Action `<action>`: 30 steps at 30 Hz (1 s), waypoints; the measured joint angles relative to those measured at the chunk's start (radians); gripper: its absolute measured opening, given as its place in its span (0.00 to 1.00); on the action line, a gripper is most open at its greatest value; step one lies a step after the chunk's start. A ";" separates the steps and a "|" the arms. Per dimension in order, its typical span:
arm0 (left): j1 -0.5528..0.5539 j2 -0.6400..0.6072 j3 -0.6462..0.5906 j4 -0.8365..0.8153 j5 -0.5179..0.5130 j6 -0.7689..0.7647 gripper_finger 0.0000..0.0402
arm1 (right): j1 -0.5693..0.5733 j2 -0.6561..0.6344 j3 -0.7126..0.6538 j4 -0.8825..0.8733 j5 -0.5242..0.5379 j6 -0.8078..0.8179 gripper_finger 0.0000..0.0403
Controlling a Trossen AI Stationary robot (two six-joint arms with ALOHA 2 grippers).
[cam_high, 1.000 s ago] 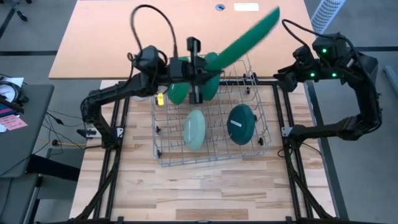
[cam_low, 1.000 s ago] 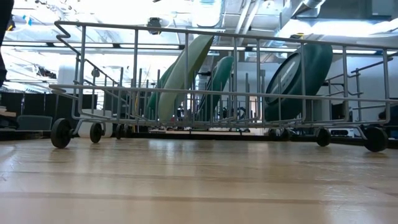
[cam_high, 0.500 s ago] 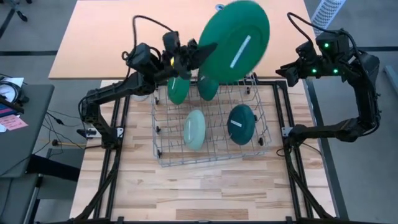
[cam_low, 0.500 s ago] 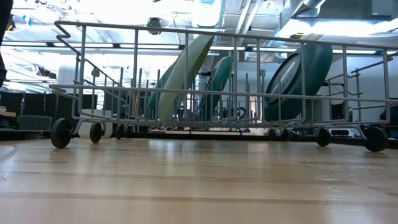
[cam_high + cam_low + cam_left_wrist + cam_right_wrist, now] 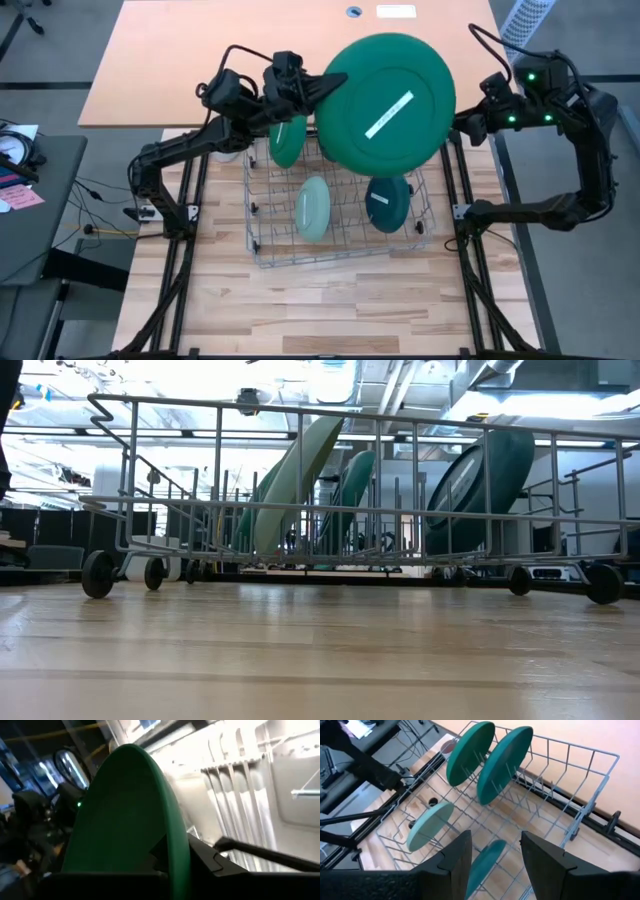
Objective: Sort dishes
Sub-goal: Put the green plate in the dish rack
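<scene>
My left gripper [image 5: 318, 88] is shut on a large dark green plate [image 5: 388, 100], held high over the far side of the wire dish rack [image 5: 262, 250] with one flat face toward the high camera. In the rack, two dark green plates [image 5: 470, 752] [image 5: 505, 762], a pale mint plate [image 5: 312, 207] and a teal plate [image 5: 388, 208] stand on edge between the tines. My right gripper [image 5: 492, 862] is open, above the rack's far right corner and tilted down at it. My left gripper pinches the plate's rim [image 5: 176, 851] between its two fingers, one finger on each face, at the edge toward the table's left. The fingers come from the left and slant upward. The plate is lifted clear of the rack and the plates in it.
The rack stands on small wheels [image 5: 97, 573] on the light wooden table [image 5: 340, 310], with bare wood on its near side. An orange-brown tabletop [image 5: 180, 60] lies beyond the far edge. Black frame rails [image 5: 190, 190] run along both sides.
My left gripper has rolled about its own line while staying over the rack's far side. The held plate, seen edge-on a second ago, has turned so that one flat face is toward the high camera. It stays lifted clear.
</scene>
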 joint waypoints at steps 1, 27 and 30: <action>0.009 0.000 0.000 -0.002 0.027 -0.003 0.06 | 0.000 -0.005 0.000 -0.001 0.000 0.000 0.43; -0.013 -0.003 0.036 -0.152 0.116 1.272 0.06 | 0.000 -0.073 0.000 0.028 -0.117 0.175 0.43; -0.048 -0.003 0.079 -0.301 0.008 1.503 0.06 | 0.000 -0.072 0.000 0.028 -0.132 0.178 0.43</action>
